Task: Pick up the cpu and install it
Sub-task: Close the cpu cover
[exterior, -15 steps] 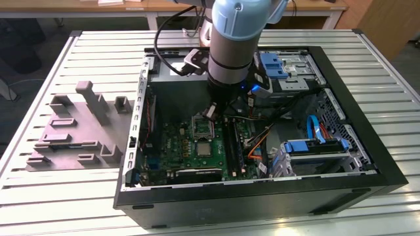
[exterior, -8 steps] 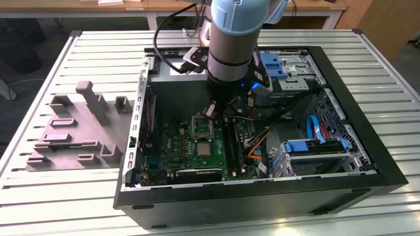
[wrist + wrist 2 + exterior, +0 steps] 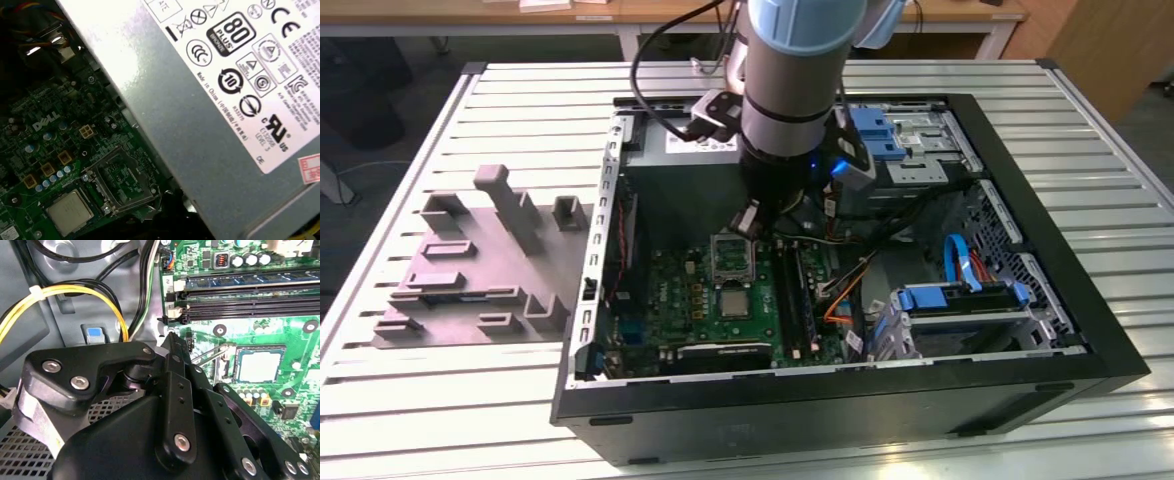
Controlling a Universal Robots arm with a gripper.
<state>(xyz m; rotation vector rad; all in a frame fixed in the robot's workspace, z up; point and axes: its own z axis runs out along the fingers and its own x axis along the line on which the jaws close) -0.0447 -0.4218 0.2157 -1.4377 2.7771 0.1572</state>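
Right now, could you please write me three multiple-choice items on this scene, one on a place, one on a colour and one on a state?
1. Where does the cpu lie?
A. On the motherboard inside the computer case
B. On the grey fixture
C. On the slatted table

2. What colour are the cables looping beside the gripper in the second wrist view?
A. Red
B. Yellow
C. Purple

3. How is the socket frame beside the cpu?
A. Shut over the chip
B. Swung open
C. Removed

Answers: 1 A, the exterior view shows the chip on the green board in the case. 2 B, the cables are yellow. 3 B, both wrist views show the cpu uncovered, frame beside it.
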